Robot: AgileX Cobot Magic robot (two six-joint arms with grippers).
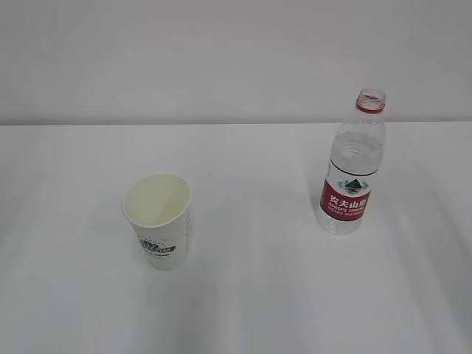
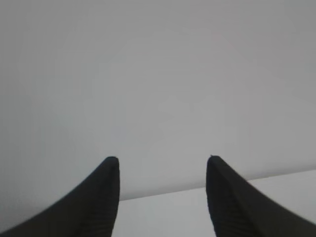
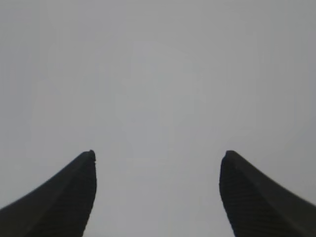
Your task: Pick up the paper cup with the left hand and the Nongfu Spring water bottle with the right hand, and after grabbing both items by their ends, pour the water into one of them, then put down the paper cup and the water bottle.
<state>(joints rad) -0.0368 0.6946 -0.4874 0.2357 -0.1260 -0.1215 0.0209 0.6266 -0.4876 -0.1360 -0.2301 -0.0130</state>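
A: Cup and bottle both stand upright on the white table (image 1: 243,310), well apart: the paper cup (image 1: 158,221) on the left, the Nongfu Spring water bottle (image 1: 352,166) on the right, uncapped and farther back.

B: And the claws?

A: The left hand (image 2: 163,197) shows two spread fingers with nothing between them, facing a blank wall. The right hand (image 3: 158,195) gapes wider, likewise empty. Neither appears in the exterior view.

B: How will the cup handle?

A: Probably light and easily crushed; a gentle hold low on its embossed side seems wise.

B: The bottle?

A: Heavier, with the water (image 1: 346,214) inside, thin-walled and likely slippery. The labelled middle or base looks firmest; squeezing hard could spill it.
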